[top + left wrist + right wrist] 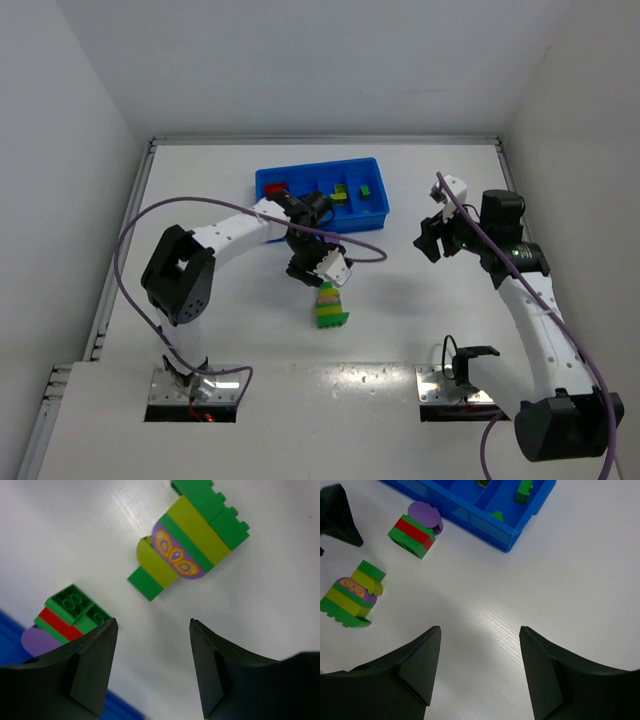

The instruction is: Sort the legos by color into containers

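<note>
A bright blue tray (322,212) with four compartments sits at the table's centre back; it also shows in the right wrist view (470,517). It holds a red brick (275,188), a yellow-green brick (342,193) and a green brick (366,189). A stack of green, yellow-green and purple legos (330,308) (192,542) (351,597) lies in front of the tray. A green, red and purple stack (65,617) (415,530) lies by the tray wall. My left gripper (303,270) (153,625) is open and empty, hovering between the two stacks. My right gripper (428,238) (480,632) is open and empty, right of the tray.
The table is white with walls on the left, back and right. The left arm's purple cable (130,250) loops over the left side. The left gripper's dark finger (337,515) shows at the upper left of the right wrist view.
</note>
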Robot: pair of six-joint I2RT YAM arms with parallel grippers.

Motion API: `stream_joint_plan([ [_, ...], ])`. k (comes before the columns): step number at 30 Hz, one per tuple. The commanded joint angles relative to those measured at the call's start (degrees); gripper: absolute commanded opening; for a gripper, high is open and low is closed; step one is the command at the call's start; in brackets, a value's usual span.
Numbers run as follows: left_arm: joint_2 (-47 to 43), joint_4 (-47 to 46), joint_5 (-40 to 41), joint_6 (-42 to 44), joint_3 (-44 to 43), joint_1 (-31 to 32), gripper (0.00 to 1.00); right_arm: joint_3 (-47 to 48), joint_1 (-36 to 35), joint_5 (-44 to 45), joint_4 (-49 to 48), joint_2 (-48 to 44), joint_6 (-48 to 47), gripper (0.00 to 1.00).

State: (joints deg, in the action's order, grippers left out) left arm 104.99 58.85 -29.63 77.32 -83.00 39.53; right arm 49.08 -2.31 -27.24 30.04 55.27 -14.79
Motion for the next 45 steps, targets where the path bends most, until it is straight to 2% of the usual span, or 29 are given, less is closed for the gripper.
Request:
stream_joint_plan([
  [1, -2.5, -1.7, 1.9, 12.3, 2.6, 2.5, 0.65, -0.3, 0.9, -3.0, -1.1, 0.8, 0.2, 0.65],
  [7, -0.9, -2.2, 0.5, 17.7, 2.6, 3.7, 0.65, -0.3, 0.9, -4.2, -2.3, 3.2, 1.3, 0.65],
  [18, 2.9, -2.8, -0.5, 20.7, 2.8, 4.8, 0.65, -0.8, 0.9, -4.2, -2.3, 3.2, 0.7, 0.65],
  [42, 8.6, -3.8, -0.5, 22.3, 1.6, 5.3, 0.65, -2.9, 0.9, -4.2, -3.9, 4.9, 0.2, 0.65],
  [45, 8.6, -3.8, -0.5, 22.3, 1.6, 5.3, 0.61, -2.9, 0.9, -3.7, -3.9, 4.9, 0.2, 0.65],
])
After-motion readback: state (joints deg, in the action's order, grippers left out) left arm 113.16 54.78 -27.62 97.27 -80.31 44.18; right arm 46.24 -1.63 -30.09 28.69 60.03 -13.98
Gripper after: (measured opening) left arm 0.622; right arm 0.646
